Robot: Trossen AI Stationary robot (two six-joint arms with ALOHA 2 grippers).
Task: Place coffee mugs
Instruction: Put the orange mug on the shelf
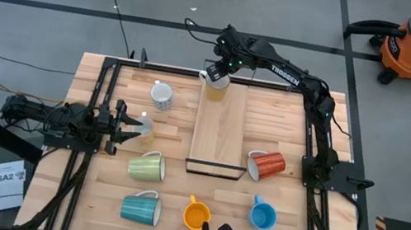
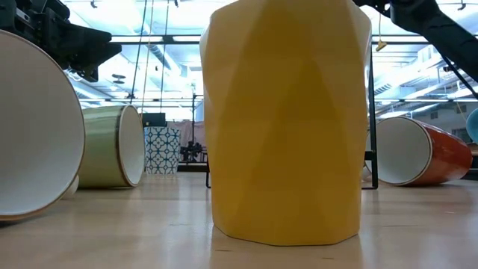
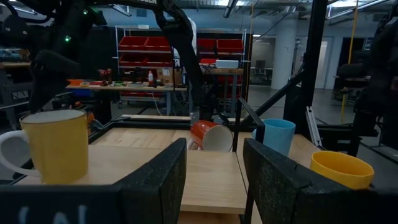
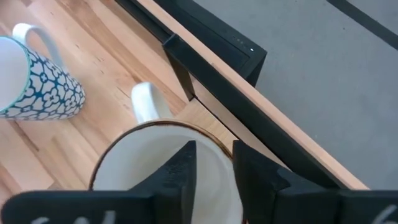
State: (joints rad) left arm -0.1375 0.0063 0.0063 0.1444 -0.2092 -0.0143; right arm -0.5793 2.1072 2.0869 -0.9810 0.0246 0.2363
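Note:
A yellow mug (image 1: 216, 90) with a white inside and a white handle (image 4: 146, 102) stands upright on the far end of a wooden board (image 1: 219, 134). It shows in the left wrist view (image 3: 56, 146). My right gripper (image 4: 214, 165) is opening to let go of it, one finger inside the mug and one outside its rim (image 4: 214, 138). My left gripper (image 3: 214, 180) waits at the table's left side (image 1: 130, 123), open, with nothing between its fingers. My right gripper has one finger (image 4: 180, 177) inside the yellow mug and the other (image 4: 255, 180) outside the wall, slanting down from above, on the side away from the handle. A gap shows beside the rim; I cannot tell whether either finger touches it. The mug stands on the board.
A white mug with a blue pattern (image 1: 161, 95) stands left of the board. A red mug (image 1: 266, 165), a green one (image 1: 147, 165) and a teal one (image 1: 141, 209) lie on their sides. An orange mug (image 1: 196, 214) and a blue mug (image 1: 262, 215) stand near the front.

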